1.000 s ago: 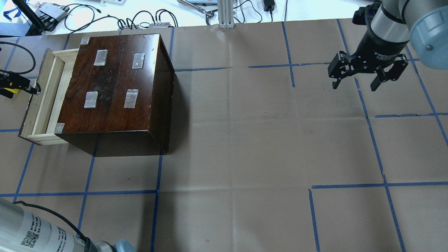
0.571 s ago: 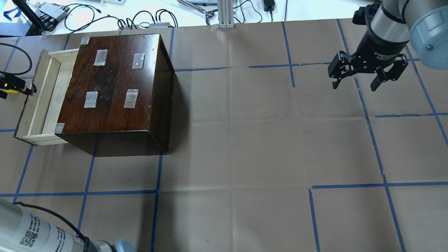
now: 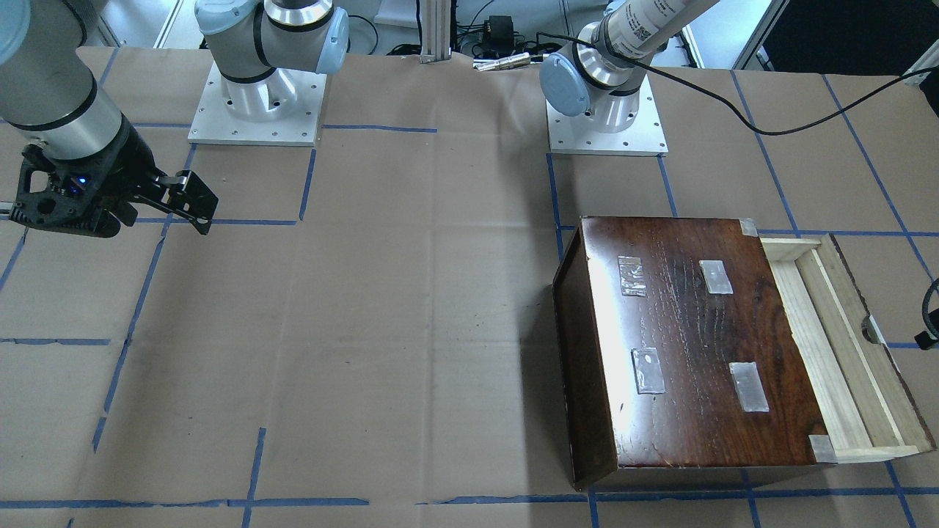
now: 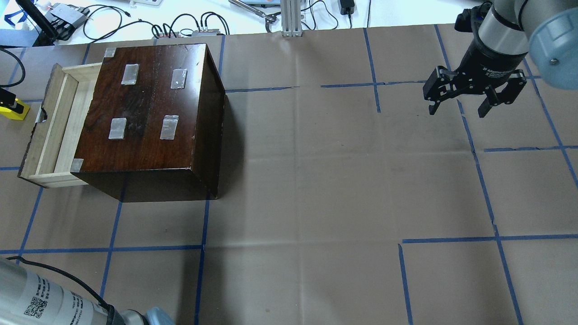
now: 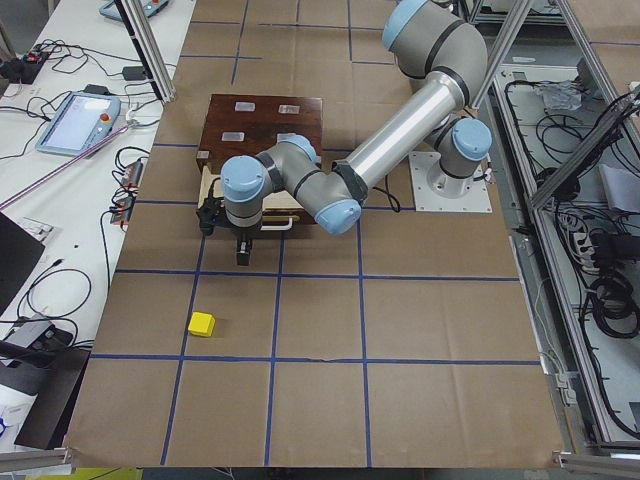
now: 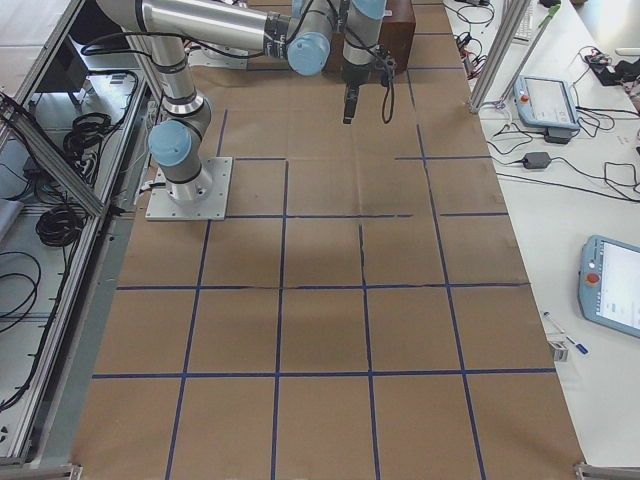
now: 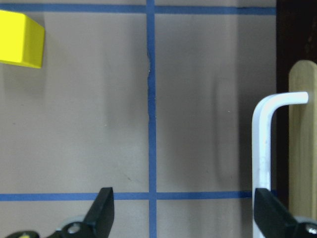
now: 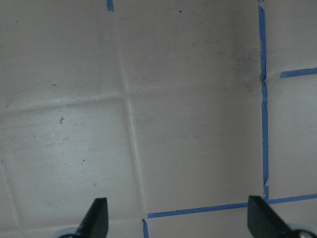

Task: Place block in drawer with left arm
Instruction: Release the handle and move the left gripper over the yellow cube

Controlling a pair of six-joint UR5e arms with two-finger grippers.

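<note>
Yellow block [image 5: 202,323] lies on the desk [image 4: 316,180] (brown paper w/ blue tape grid), out beyond the drawer [image 4: 54,131] front and well apart from it, i.e. not in the drawer. The drawer stands pulled out of the dark wooden cabinet [image 4: 149,104], its pale wood interior exposed. L end effector [image 7: 185,215] points down at the desk just outside the drawer front, between drawer and block, fingers spread wide and holding nothing. In the L wrist view the block sits at the upper-left corner and the metal pull [image 7: 262,148] runs down the right side beside one fingertip; contact there cannot be told. L arm [image 5: 400,140] reaches past the cabinet from its base. R end effector [image 4: 458,111] hangs over the desk at the opposite end, far from the cabinet, fingers likewise apart. Six grey tape patches [image 4: 129,74] mark the cabinet top.
</note>
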